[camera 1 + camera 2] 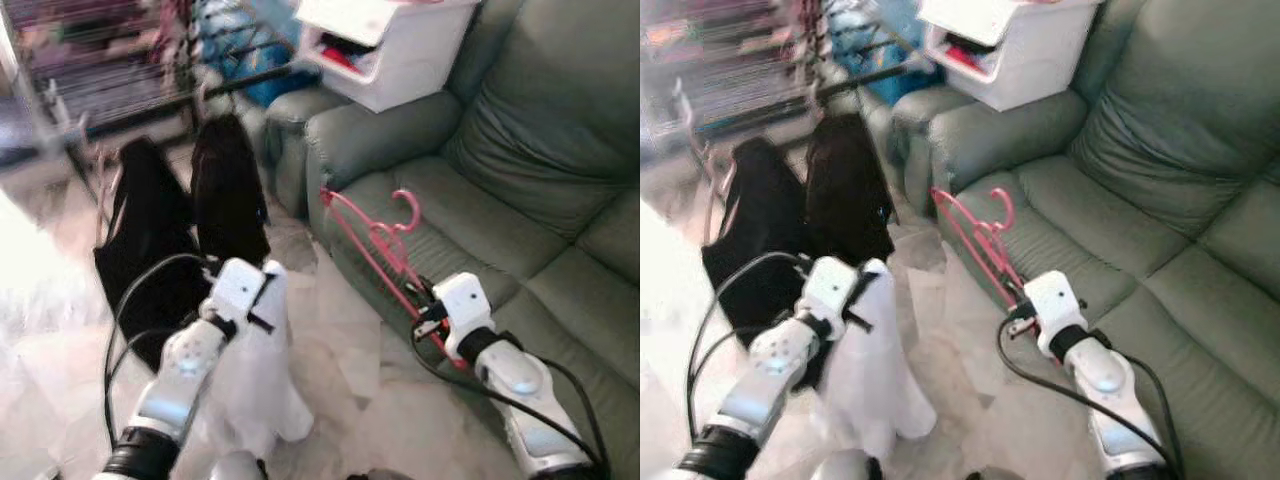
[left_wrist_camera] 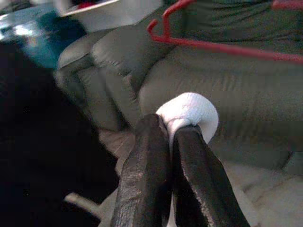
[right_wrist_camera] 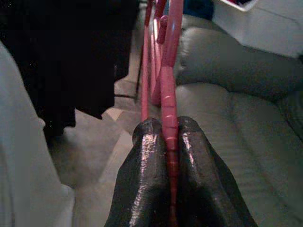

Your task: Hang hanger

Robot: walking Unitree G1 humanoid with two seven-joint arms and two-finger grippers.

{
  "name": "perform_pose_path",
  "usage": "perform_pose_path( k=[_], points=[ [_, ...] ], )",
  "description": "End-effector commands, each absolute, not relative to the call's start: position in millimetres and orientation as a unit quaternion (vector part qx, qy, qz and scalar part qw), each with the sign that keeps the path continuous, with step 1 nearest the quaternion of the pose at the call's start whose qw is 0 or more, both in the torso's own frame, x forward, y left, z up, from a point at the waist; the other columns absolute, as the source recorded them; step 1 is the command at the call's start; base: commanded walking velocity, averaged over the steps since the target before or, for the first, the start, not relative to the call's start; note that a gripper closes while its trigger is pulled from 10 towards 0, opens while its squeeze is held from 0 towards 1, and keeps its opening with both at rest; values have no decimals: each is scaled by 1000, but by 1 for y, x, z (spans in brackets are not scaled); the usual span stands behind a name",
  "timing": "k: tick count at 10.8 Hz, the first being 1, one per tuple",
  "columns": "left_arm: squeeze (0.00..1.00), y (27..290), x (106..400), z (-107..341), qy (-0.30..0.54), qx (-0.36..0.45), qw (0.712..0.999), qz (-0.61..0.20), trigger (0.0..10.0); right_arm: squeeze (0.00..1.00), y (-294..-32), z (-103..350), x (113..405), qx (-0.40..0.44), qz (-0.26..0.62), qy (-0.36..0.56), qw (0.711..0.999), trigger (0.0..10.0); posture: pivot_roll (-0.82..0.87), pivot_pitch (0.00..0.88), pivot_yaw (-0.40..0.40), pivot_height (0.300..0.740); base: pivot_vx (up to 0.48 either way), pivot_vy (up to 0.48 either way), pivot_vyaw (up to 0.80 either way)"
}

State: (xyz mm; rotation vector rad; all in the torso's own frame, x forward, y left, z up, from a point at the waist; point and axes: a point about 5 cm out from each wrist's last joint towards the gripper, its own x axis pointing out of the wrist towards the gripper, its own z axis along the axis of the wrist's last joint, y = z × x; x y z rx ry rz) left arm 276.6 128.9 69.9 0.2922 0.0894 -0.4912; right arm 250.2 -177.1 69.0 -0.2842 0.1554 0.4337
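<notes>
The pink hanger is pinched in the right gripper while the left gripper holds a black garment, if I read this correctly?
Not quite: the left gripper is shut on a white garment, as the left wrist view shows. The right gripper does pinch the pink hanger.

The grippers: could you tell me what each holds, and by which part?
Right gripper pinches the pink hanger by its bar; left gripper pinches a fold of white cloth.

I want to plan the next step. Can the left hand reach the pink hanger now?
Probably not usefully: the left hand is shut on a white garment, so it is not free. The pink hanger is held by the right hand, beside the green sofa.
</notes>
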Motion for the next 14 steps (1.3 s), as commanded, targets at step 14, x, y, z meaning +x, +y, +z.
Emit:
perform_pose_path(
  k=[14],
  points=[
    [0,147,352,139,-145,589,718,-341,10000,0,-208,131,242,-154,471,133,858,10000,-64,0,12,740,0,0,-44]
  ],
)
